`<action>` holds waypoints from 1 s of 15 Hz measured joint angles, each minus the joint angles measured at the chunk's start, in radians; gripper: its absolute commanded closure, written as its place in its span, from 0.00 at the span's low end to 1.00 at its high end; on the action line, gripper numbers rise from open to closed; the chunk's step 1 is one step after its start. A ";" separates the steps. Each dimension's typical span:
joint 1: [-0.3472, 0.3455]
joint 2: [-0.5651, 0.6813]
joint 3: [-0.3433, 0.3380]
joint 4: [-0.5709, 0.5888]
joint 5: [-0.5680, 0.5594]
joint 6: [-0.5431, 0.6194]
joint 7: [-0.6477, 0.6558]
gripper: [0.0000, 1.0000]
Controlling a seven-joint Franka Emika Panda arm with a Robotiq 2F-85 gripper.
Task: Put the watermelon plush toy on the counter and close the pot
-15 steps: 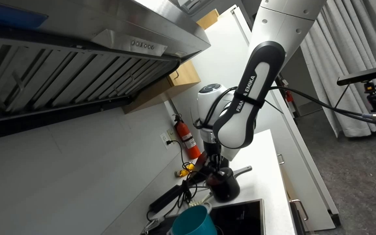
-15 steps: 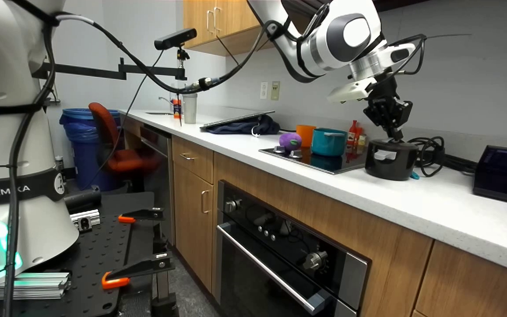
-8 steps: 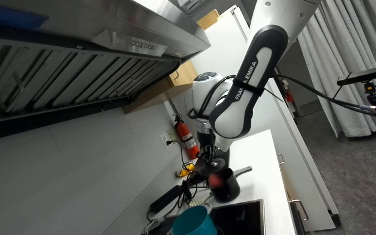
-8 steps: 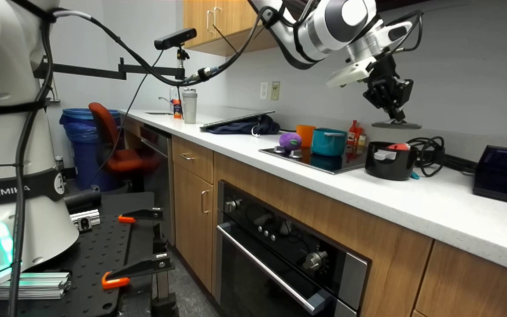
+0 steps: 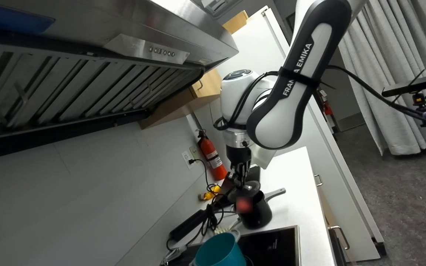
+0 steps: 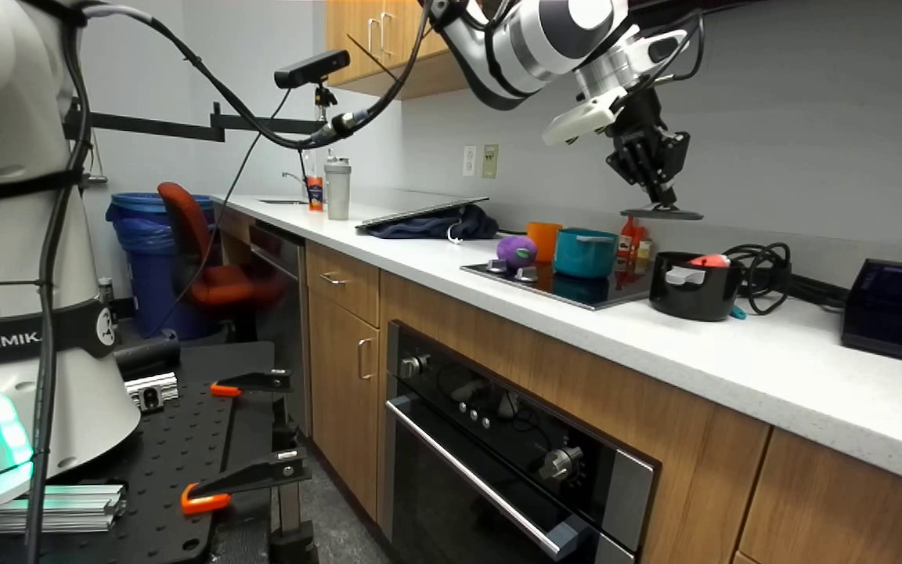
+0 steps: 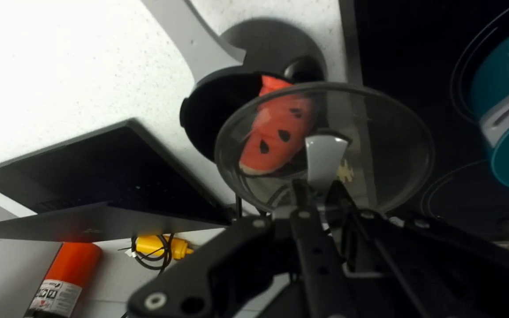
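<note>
Uncovering of the pot point(image 6: 690, 291): the lid point(image 6: 662, 214) held aloft.
The hand point(image 7: 317, 186) grasps the lid by its knob point(image 7: 324, 160), having lifted it clear and carried it left in an exterior view. The watermelon plush toy point(image 6: 709, 260) thus lies exposed, in the pot and not yet on the desk point(image 6: 780, 368); the lid probably must be set down first.

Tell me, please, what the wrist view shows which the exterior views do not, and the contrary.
Only the wrist view: dark seed marks on the watermelon plush toy, seen through the clear lid.
Only an exterior view: the range hood, the oven and a round purple toy.
Both: the hand holding the clear lid off the saucepan, the watermelon plush toy inside that saucepan, and the teal pot.
</note>
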 measured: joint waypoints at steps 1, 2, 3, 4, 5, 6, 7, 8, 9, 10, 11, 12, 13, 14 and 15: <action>0.007 -0.016 0.001 -0.027 -0.001 0.000 0.000 0.97; 0.015 -0.031 0.001 -0.052 -0.001 0.000 0.000 0.97; 0.022 -0.044 0.001 -0.076 -0.001 0.000 0.000 0.97; 0.028 -0.057 0.001 -0.099 -0.001 0.000 0.000 0.97; 0.033 -0.067 0.002 -0.119 -0.001 0.000 0.000 0.97; 0.038 -0.076 0.002 -0.137 -0.001 0.000 0.000 0.97; 0.042 -0.083 0.002 -0.154 -0.001 0.000 0.000 0.97; 0.045 -0.087 0.003 -0.169 -0.001 0.000 0.000 0.97; 0.040 -0.090 0.012 -0.180 -0.001 0.000 0.000 0.97; 0.032 -0.090 0.025 -0.190 -0.001 0.000 0.000 0.97; 0.024 -0.089 0.038 -0.198 -0.001 0.000 0.000 0.97; 0.018 -0.088 0.049 -0.204 -0.001 0.000 0.000 0.97; 0.014 -0.086 0.059 -0.209 -0.001 0.000 0.000 0.97; 0.009 -0.082 0.067 -0.211 -0.001 0.000 0.000 0.97; 0.005 -0.078 0.073 -0.211 -0.001 0.000 0.000 0.97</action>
